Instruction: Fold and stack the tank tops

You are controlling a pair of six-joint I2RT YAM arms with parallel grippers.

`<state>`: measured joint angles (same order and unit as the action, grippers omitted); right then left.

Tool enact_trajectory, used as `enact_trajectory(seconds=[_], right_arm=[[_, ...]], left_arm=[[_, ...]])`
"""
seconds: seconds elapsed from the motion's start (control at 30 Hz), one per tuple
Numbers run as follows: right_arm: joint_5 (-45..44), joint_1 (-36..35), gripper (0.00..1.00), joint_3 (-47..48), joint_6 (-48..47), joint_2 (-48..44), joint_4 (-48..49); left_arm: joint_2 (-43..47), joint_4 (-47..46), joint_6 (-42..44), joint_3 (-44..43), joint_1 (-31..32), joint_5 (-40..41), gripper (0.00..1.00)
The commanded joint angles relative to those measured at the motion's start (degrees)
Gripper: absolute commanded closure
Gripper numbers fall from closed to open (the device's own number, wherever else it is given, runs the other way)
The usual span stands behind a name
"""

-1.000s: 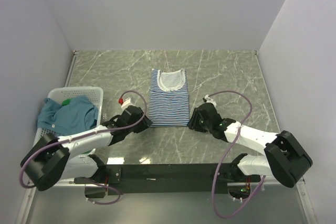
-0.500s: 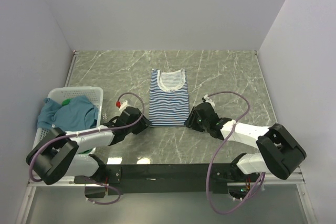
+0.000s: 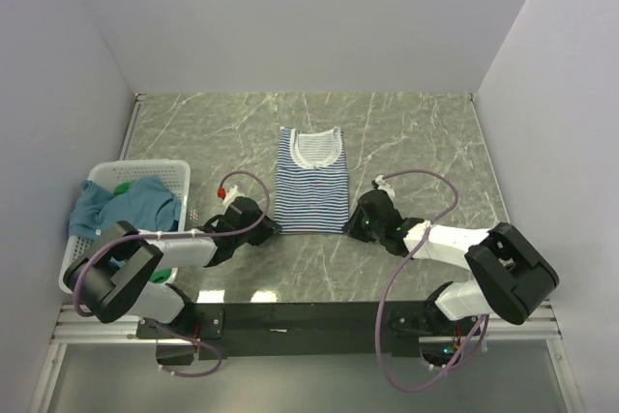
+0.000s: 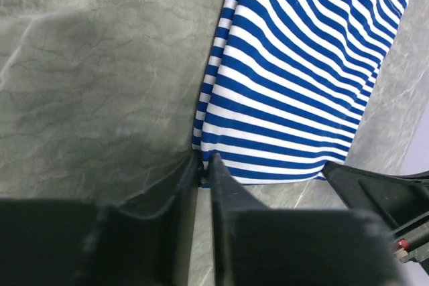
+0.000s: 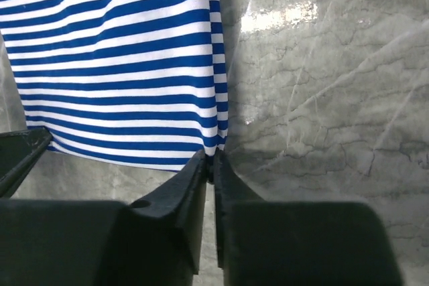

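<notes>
The striped top (image 3: pixel 310 191) lies flat in the middle of the counter (image 3: pixel 416 142), neckline away from the arms and hem toward them, the sides folded in so that it makes a narrow oblong. The left pincer (image 4: pixel 204 162) sits low at the near left corner of the hem. Its fingers are pressed almost together, with only a thin slit between them, and the edge of the striped cloth runs into that slit, so it is pinching the corner. The right pincer (image 5: pixel 213 159) is at the near right corner in the same way, fingertips closed on the folded edge of the hem. Both arms reach in low over the counter, one from each side.

Well to the left, the teal top (image 3: pixel 131 210) is heaped in the basket (image 3: pixel 155 165) and spills over its left rim. A bit of the green top (image 3: pixel 122 188) shows beside it inside the basket.
</notes>
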<state>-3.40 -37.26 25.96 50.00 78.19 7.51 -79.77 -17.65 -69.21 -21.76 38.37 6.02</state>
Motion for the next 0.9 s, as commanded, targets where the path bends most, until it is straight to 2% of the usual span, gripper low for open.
enact_trajectory(seconds=[0.0,0.03,0.07,0.13,0.33,0.47,0.7,0.87], right_arm=[[-1.1,-0.4,0.89,-0.4,-0.6,-0.1,-0.4],[-1.1,-0.3,0.92,-0.5,-0.8,-1.0,-0.7],[-1.1,-0.4,0.98,-0.5,-1.2,-1.5,-1.5],[-1.2,-1.1,1.00,-1.1,-1.4,-3.9,-2.7],[-2.0,-5.9,1.00,-5.6,0.4,-16.0,-8.5],[-3.1,-14.1,1.00,-9.7,5.8,-26.4,-14.8],[-8.2,-26.8,1.00,-13.0,15.3,-42.4,-26.3],[-9.7,-28.3,1.00,-9.5,16.4,-48.0,-31.8]], left_arm=[[-1.7,3.8,1.6,1.4,0.0,-0.6,0.86],[-1.1,4.5,2.1,1.3,0.0,-0.7,0.93],[-0.5,5.2,2.3,1.3,0.2,-0.7,0.94],[2.2,7.7,2.6,1.5,1.3,-0.3,1.00],[14.2,14.6,-0.1,4.8,6.7,1.7,1.00],[24.0,21.6,-4.2,8.3,12.7,3.3,0.99],[42.4,37.6,-14.1,8.8,27.9,10.1,1.00],[44.3,42.9,-14.8,3.0,32.9,14.6,1.00]])
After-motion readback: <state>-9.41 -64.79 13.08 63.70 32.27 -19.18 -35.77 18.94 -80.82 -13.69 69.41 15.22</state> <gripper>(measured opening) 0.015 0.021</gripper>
